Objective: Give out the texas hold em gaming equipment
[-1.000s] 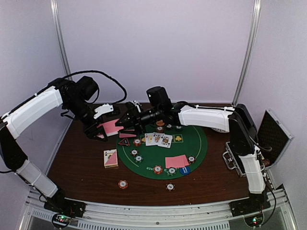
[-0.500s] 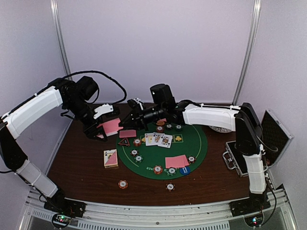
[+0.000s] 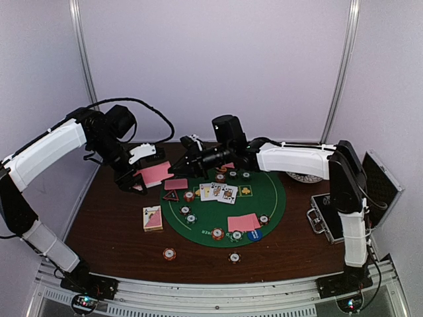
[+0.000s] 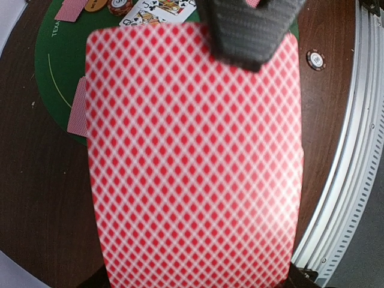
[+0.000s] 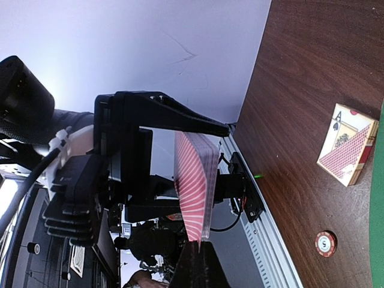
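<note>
My left gripper point(image 3: 137, 179) is shut on a deck of pink-backed playing cards point(image 3: 154, 173), held above the table's back left. In the left wrist view the deck point(image 4: 192, 162) fills the middle of the frame and hides the jaws. My right gripper point(image 3: 176, 170) reaches in from the right and is shut on the edge of the deck's top card point(image 5: 193, 180); its fingers point(image 5: 201, 261) pinch that edge. One of these fingers point(image 4: 249, 30) overlaps the deck's far end. More cards and chips lie on the green round mat point(image 3: 268, 198).
On the mat lie face-up cards point(image 3: 218, 192), face-down pink cards point(image 3: 243, 222), a triangle marker point(image 3: 170, 196), a blue button point(image 3: 254, 233) and several chips. A card box point(image 3: 153, 218) and two chips point(image 3: 170, 253) lie on the wood. An open case point(image 3: 370, 191) stands right.
My right gripper has gone from open to shut on the top card's edge and has drawn slightly to the right. The left gripper and the deck have stayed in place.
</note>
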